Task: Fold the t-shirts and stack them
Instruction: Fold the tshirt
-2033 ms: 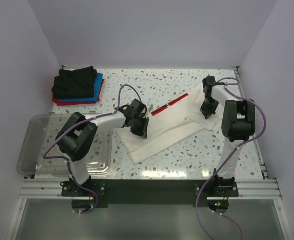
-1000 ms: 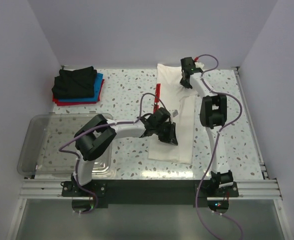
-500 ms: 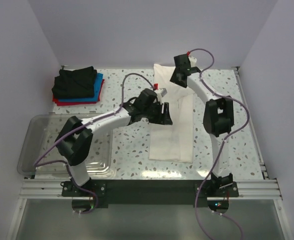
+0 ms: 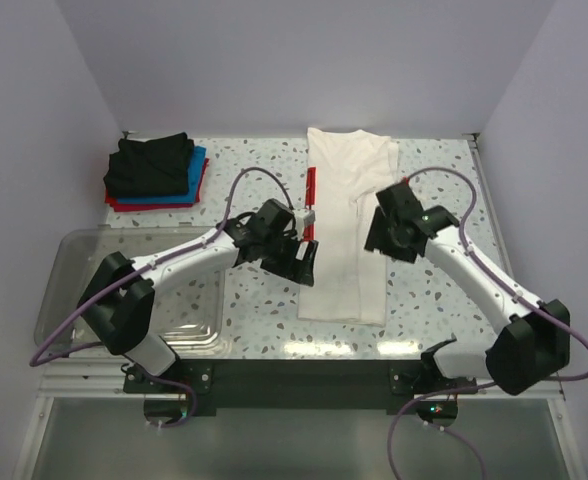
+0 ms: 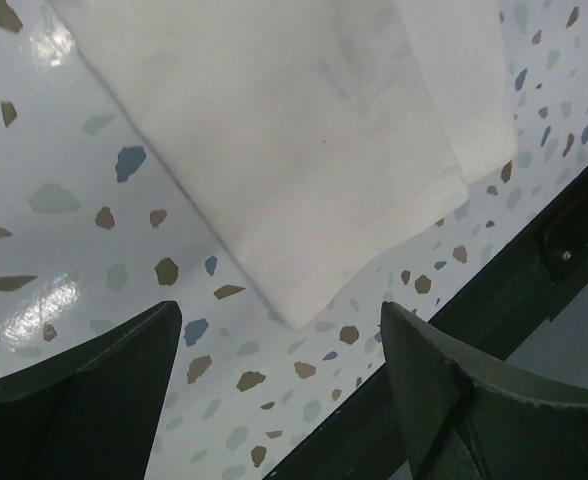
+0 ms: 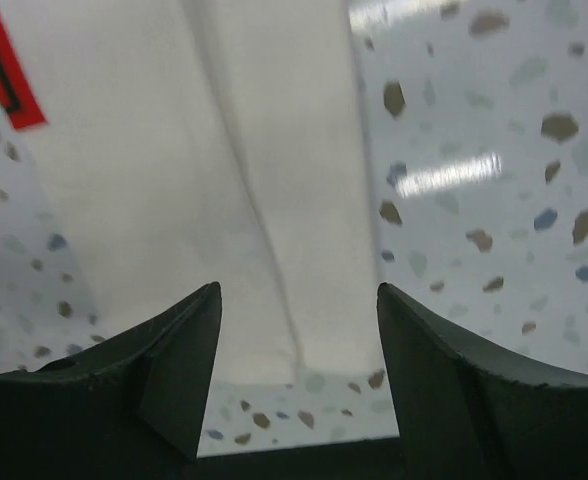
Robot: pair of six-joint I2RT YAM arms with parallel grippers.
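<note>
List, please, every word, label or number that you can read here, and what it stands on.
None is readable.
The red print at the edge of the white t-shirt is a sliver, too small to read.
The folded stack shows no lettering.

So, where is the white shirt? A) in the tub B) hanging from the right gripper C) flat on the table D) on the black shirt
C: the white shirt lies flat on the table, and the left gripper and right gripper are open and empty beside it.
</note>
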